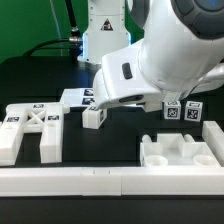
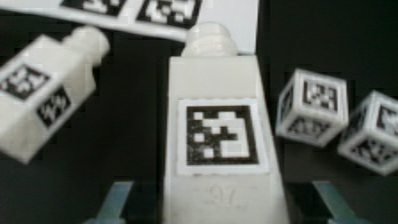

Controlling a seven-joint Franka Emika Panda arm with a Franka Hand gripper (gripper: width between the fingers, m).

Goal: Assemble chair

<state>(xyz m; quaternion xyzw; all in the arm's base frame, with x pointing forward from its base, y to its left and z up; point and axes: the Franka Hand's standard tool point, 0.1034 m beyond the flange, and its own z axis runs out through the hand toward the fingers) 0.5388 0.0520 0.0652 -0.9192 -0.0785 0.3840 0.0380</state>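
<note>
1 leg block (image 2: 222, 120) between fingers (image 2: 121, 202) of closed end effector (image 2: 224, 203), gripped on each side

Chair parts, all matte white, lying loose but for one. Exterior view, clock read from picture centre: X-braced panel (image 1: 32, 122) lying flat at nine o'clock, a tag at each upper corner; seat slab (image 1: 180, 152) flat at four o'clock, recesses up; two tagged cubes (image 1: 172, 111) side by side at three o'clock, just behind the slab. Small leg block (image 1: 93, 117) close to centre, toward nine. Wrist view — long leg block (image 2: 217, 130), tag up, held in the gripper between the small leg block and the cubes, touching neither.
</note>
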